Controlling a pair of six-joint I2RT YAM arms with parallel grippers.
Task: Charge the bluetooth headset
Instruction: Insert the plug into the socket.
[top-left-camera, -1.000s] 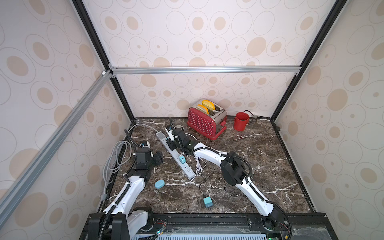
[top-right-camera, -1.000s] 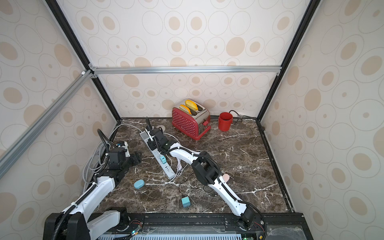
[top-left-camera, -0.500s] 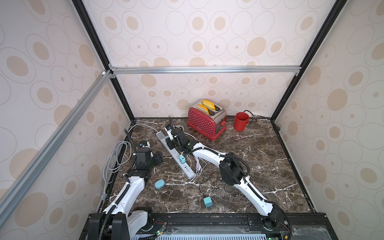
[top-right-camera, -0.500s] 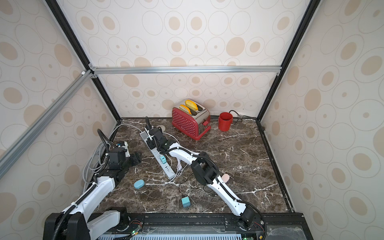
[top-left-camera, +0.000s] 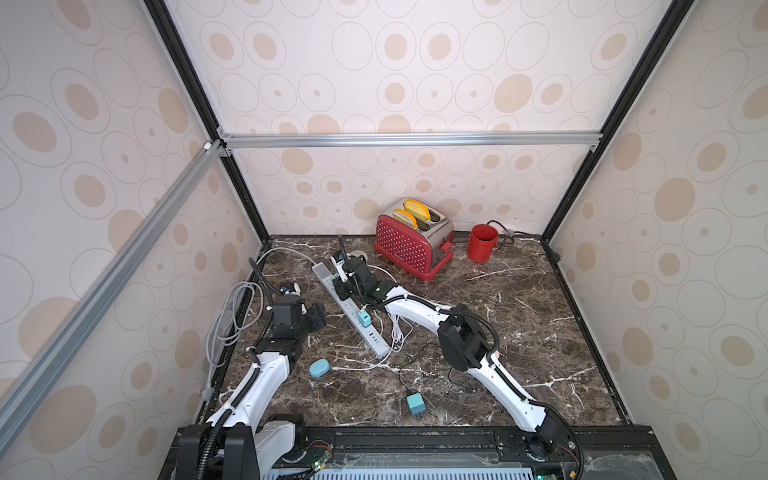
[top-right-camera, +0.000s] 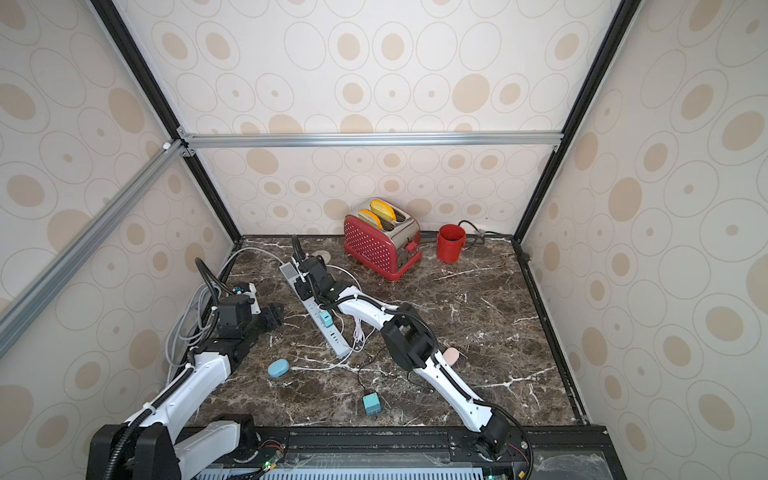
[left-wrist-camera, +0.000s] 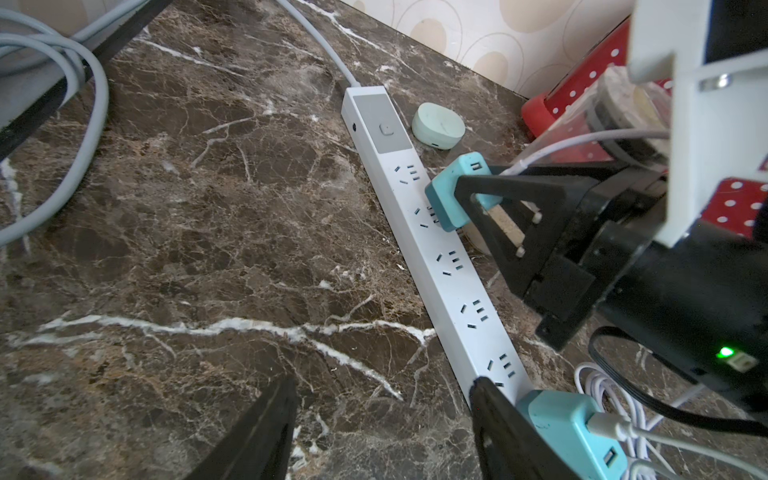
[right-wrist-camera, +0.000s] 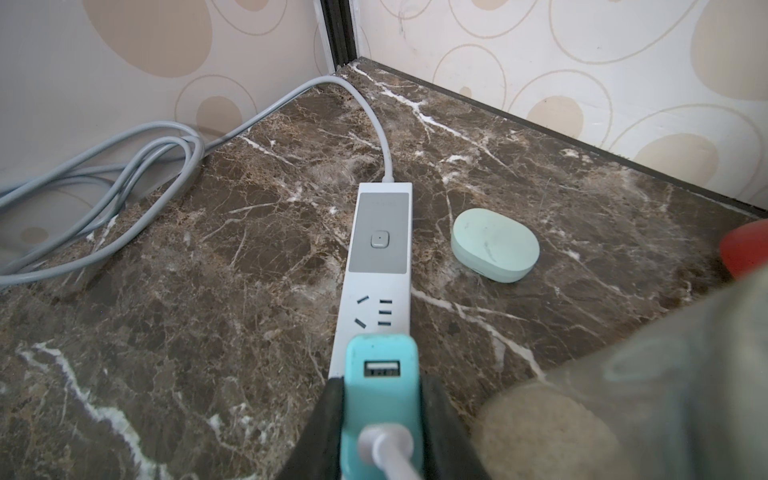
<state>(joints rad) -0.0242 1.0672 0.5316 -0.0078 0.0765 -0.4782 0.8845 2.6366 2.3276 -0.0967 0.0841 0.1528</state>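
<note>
**Charger nudged along the strip, not clearly plugged in**

The left gripper (top-left-camera: 318, 314) waits wide open beside the power strip (left-wrist-camera: 451, 274). The right gripper (right-wrist-camera: 380, 411), clamped on the teal charger (right-wrist-camera: 380, 374), has crept towards the strip's switch end. Whether the prongs are seated I cannot tell. The pale green headset case (right-wrist-camera: 494, 245) lies just beside that end

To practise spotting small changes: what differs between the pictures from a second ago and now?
Very little. The right arm shifted slightly leftward at the elbow, with the right gripper staying shut on the teal charger at the power strip. The left gripper stayed open and idle. The blue case, toaster and mug did not move.
</note>
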